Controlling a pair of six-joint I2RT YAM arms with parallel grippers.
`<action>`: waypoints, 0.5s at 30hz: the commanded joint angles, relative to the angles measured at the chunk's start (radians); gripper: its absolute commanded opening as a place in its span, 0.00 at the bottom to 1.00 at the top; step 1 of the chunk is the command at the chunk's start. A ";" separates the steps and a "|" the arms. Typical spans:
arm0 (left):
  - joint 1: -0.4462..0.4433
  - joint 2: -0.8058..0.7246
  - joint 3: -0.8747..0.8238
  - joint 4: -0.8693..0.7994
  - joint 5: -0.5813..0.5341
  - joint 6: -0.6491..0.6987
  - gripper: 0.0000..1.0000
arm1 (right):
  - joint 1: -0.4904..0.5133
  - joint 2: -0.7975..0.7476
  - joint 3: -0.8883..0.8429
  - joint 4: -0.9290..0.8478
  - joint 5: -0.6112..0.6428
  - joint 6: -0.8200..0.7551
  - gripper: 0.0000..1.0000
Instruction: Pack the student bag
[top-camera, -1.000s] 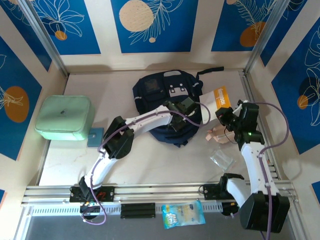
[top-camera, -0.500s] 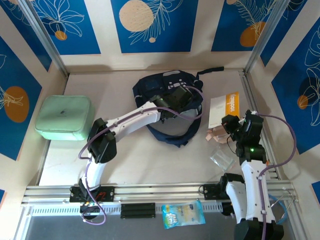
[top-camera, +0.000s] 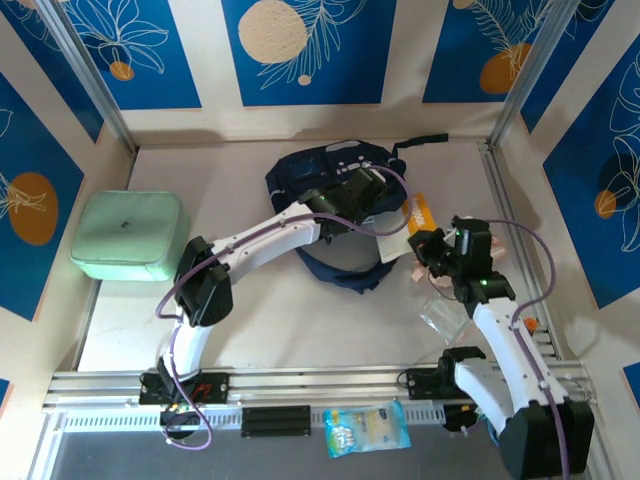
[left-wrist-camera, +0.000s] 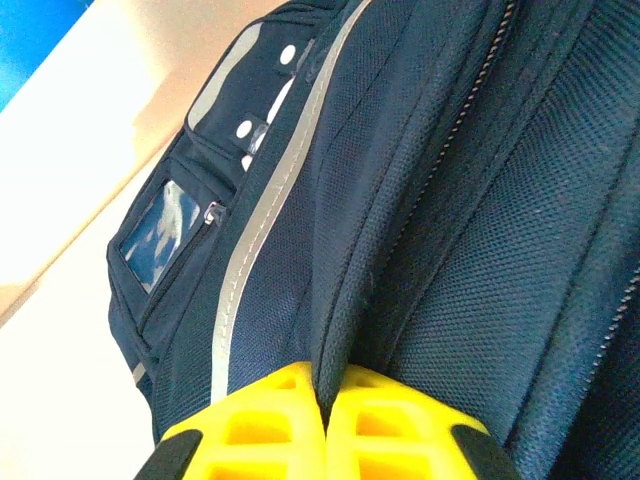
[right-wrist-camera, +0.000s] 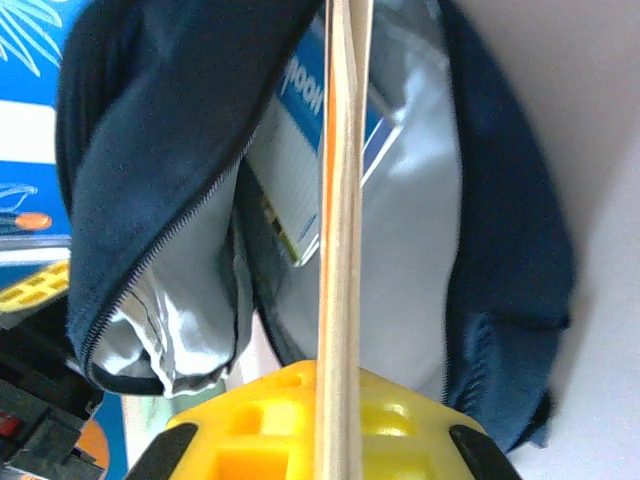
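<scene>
Toward the back of the tabletop (top-camera: 200, 200) lies the large dark navy fabric backpack (top-camera: 290, 185); my left claw (left-wrist-camera: 322, 385) pinches its fabric, my right claw (right-wrist-camera: 338, 385) clamps a thin orange-white booklet (right-wrist-camera: 340, 200) at its grey-lined opening.

Pale counter (top-camera: 300, 320) w/ walls on three sides. Navy bag (top-camera: 290, 180) lies at back ctr. Mint-green case (top-camera: 130, 235) sits at far L. On the R side, a clear plastic packet (top-camera: 443, 317) lies near the front rail. A pinkish crumpled item (top-camera: 414, 270) is just behind it, partly hidden.
</scene>
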 joint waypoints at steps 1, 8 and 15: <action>0.007 -0.106 0.057 0.109 -0.013 -0.043 0.00 | 0.069 0.075 -0.015 0.174 -0.040 0.066 0.00; 0.006 -0.174 0.032 0.111 0.045 -0.078 0.00 | 0.159 0.278 -0.002 0.381 0.009 0.101 0.00; 0.007 -0.204 0.025 0.101 0.071 -0.102 0.00 | 0.192 0.536 0.062 0.511 0.067 0.147 0.00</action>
